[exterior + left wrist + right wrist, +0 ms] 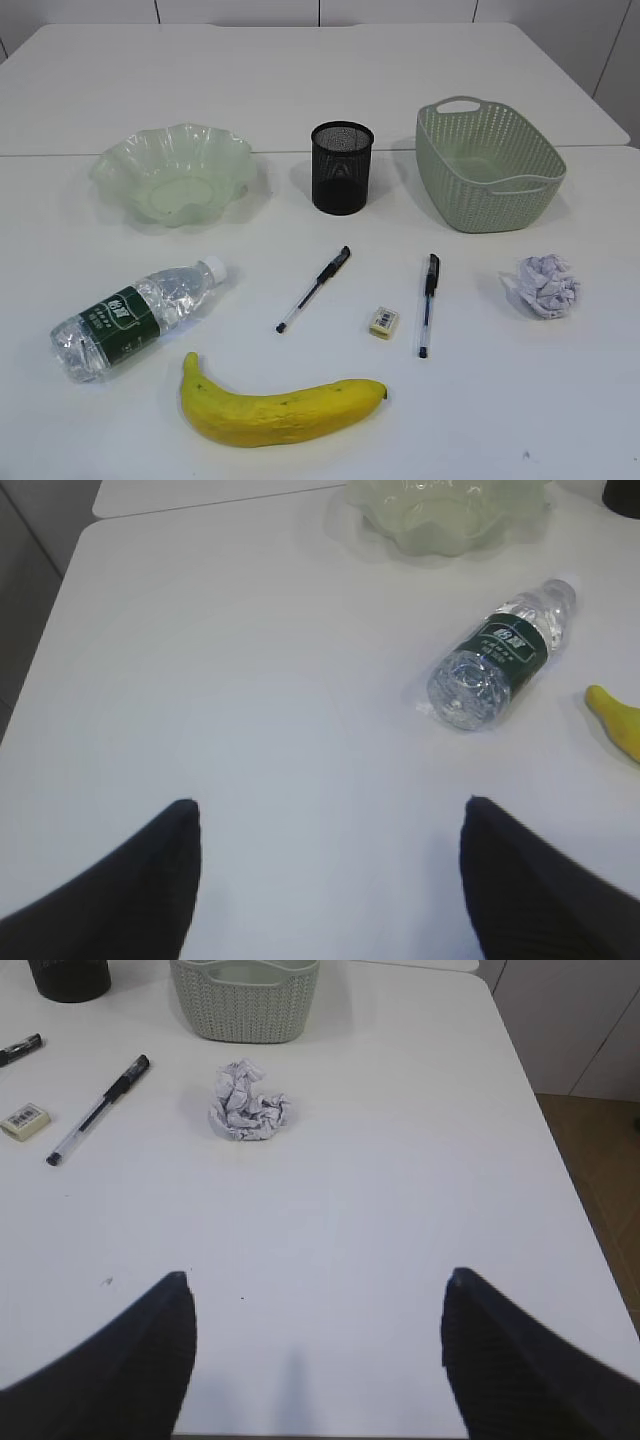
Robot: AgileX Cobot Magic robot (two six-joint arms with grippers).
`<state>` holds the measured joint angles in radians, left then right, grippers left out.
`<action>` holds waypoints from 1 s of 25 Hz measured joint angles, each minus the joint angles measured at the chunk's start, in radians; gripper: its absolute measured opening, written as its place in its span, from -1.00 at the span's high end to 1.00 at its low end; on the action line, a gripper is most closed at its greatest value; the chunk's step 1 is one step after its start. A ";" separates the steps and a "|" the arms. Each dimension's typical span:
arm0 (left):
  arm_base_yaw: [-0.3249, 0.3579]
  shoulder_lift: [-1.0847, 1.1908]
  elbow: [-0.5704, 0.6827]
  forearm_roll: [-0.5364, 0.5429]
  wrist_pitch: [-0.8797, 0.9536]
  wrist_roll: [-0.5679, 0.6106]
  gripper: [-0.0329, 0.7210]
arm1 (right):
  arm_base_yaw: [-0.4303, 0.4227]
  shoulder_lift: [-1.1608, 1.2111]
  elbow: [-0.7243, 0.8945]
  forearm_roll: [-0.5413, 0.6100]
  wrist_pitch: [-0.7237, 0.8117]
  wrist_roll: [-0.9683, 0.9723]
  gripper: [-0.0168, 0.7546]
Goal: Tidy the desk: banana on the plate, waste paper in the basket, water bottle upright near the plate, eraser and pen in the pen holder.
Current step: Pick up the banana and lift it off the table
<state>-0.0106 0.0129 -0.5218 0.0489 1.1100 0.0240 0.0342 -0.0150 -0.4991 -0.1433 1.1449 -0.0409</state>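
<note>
Hovering over bare bench (90, 80), the left tool (330, 825) and right tool (318, 1305) gape open, empty. The water bottle (135, 317) lies on its side, left of the banana (280, 405); its round body could roll away if nudged.

A yellow banana (280, 410) lies at lower centre, a clear water bottle (137, 317) on its side at left, two pens (314, 289) (428, 303), an eraser (384, 322) and crumpled paper (541, 285) mid-frame, below the green plate (175, 172), black pen holder (342, 167) and sage basket (487, 162).
</note>
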 joint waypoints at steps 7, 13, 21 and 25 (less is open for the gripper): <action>-0.018 0.094 -0.137 0.000 0.000 0.000 -0.61 | 0.000 0.000 0.000 0.000 0.000 0.000 -0.51; -0.062 0.215 -0.288 0.007 0.015 0.000 -0.61 | 0.000 0.000 0.000 0.000 0.000 0.000 -0.51; -0.107 0.369 -0.406 0.009 0.049 0.000 -0.61 | 0.000 0.000 0.000 0.000 0.000 0.000 -0.51; -0.138 0.422 -0.441 0.009 0.053 0.024 -0.61 | 0.000 0.000 0.000 0.000 0.000 0.000 -0.51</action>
<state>-0.1482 0.4349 -0.9630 0.0577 1.1633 0.0481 0.0342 -0.0150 -0.4991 -0.1433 1.1449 -0.0409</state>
